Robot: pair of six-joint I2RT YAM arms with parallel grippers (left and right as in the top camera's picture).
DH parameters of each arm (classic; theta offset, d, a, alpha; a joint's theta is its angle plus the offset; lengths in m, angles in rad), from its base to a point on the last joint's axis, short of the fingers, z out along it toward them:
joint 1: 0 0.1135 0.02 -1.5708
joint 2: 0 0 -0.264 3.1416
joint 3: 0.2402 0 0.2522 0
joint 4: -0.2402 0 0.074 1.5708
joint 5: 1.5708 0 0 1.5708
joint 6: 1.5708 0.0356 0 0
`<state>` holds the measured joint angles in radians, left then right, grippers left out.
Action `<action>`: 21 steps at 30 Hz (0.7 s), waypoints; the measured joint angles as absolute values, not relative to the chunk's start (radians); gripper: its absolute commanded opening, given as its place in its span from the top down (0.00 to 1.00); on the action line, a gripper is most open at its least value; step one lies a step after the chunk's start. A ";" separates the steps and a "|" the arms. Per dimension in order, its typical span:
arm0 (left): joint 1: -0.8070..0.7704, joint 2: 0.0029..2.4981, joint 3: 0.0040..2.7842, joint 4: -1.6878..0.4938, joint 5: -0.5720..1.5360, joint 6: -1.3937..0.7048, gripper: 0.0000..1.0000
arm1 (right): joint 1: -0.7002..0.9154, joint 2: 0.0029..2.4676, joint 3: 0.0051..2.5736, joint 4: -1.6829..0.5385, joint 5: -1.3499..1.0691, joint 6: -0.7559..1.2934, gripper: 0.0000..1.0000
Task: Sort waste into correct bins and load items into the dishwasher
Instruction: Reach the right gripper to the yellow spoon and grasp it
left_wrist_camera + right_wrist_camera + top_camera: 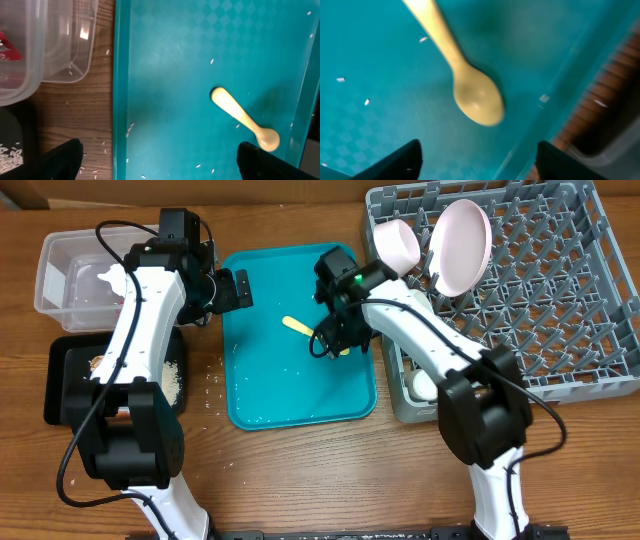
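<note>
A yellow spoon (298,326) lies on the teal tray (260,390), its bowl toward the tray's right edge. My right gripper (335,340) hovers just over the spoon's bowl (475,97), open, with nothing between its fingers (395,162). My left gripper (225,290) hangs open over the tray's left rim, and the spoon (245,120) lies ahead of its right finger (275,162). The clear tub (70,270) holds a red wrapper (7,47) and a white napkin (105,277). The black tray (65,380) holds rice. Pink bowls (398,242) (462,245) stand in the grey dish rack (560,290).
Loose rice grains (130,129) lie scattered on the teal tray and the wooden table. A grey side compartment (400,395) beside the rack holds a white round item (424,385). The teal tray's right rim (560,95) runs close to my right gripper.
</note>
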<state>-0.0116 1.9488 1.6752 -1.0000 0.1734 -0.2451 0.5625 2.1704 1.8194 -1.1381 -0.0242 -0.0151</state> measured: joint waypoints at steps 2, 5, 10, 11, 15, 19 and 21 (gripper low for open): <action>-0.011 1.949 1.675 -1.001 0.167 -0.256 0.00 | 0.563 2.220 1.819 -1.097 -0.073 -0.089 0.31; -0.011 1.949 1.675 -1.003 0.167 -0.257 0.00 | 0.563 2.269 1.819 -1.050 -0.108 -0.136 0.32; -0.011 1.949 1.675 -1.016 0.167 -0.257 0.00 | 0.561 2.295 1.821 -1.011 -0.119 -0.155 0.40; -0.011 1.949 1.675 -1.017 0.167 -0.257 0.00 | 0.559 2.296 1.821 -1.002 -0.121 -0.156 0.44; -0.011 1.949 1.675 -1.017 0.167 -0.257 0.00 | 0.546 2.297 1.818 -0.979 -0.134 -0.160 0.65; -0.011 1.949 1.675 -1.017 0.167 -0.257 0.00 | 0.543 2.298 1.815 -0.989 -0.146 -0.162 0.68; -0.011 1.949 1.675 -1.017 0.167 -0.257 0.00 | 0.543 2.297 1.815 -0.999 -0.152 -0.161 0.70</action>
